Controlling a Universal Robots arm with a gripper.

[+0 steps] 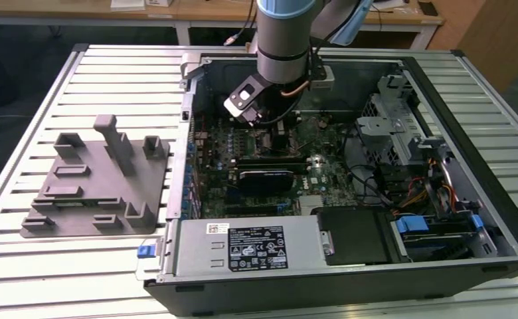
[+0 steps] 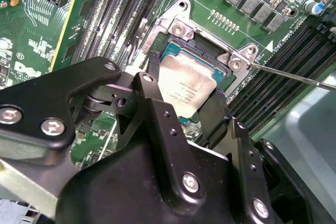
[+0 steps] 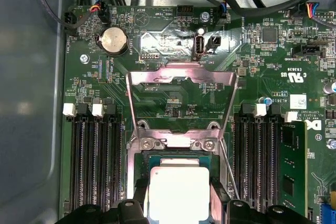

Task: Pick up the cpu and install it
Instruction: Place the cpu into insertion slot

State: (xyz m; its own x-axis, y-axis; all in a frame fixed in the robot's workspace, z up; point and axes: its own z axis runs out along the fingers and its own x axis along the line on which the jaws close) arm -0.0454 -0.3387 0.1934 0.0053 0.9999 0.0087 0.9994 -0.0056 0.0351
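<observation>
Black bolted gripper [image 2: 184, 97] hardware looms closest in the second wrist view. Its two fingers [image 2: 155, 103] are drawn in against opposite edges of the small square cpu with the shiny silver lid [image 2: 186, 85]. That chip lies directly between them, edges parallel to the metal-framed black socket [image 2: 181, 27] beneath; whether it is fully seated I cannot tell. The steel load plate [image 3: 181, 77] stands tipped up beyond. In the exterior view's upper middle, the arm reaches into the open black computer case [image 1: 471, 93], well apart from the grey plastic fixture block [image 1: 99, 179] at the exterior view's left.

The cpu [image 3: 177, 195] looks shiny metal; end effector [image 2: 185, 94] matt black.
</observation>
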